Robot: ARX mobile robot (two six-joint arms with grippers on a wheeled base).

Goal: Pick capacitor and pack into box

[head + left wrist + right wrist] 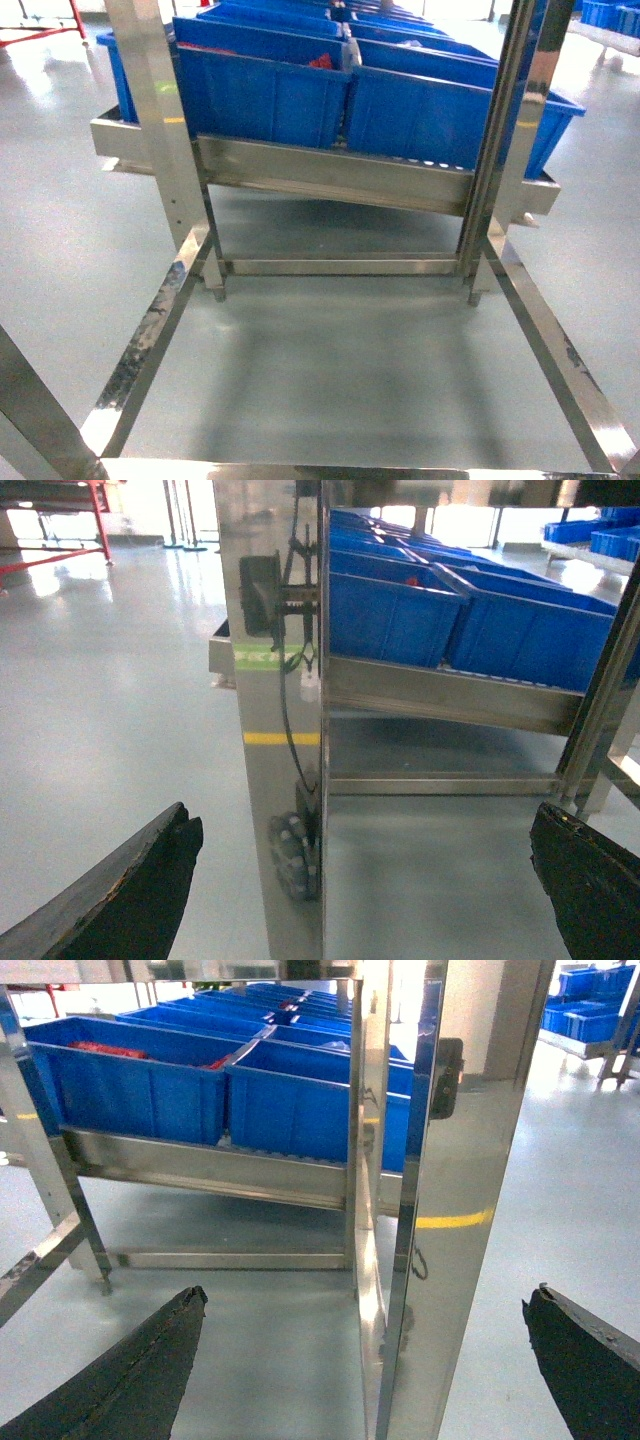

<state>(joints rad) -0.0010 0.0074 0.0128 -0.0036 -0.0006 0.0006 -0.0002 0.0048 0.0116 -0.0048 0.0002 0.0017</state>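
Note:
The capacitor and the box are out of view in all three views. My left gripper (365,818) is open, its dark fingers (130,900) spread wide on either side of a steel rack post (280,680), with grey floor behind it. My right gripper (367,1298) is open too, its fingers (120,1380) far apart around another steel post (440,1210). Neither gripper holds anything. The head view shows neither gripper.
A stainless steel rack (330,180) stands ahead, its sloped shelf carrying large blue bins (260,95). Some small red things (320,62) lie in one bin, too small to identify. Low steel frame rails (140,350) border the grey floor. More blue bins (590,1005) sit far right.

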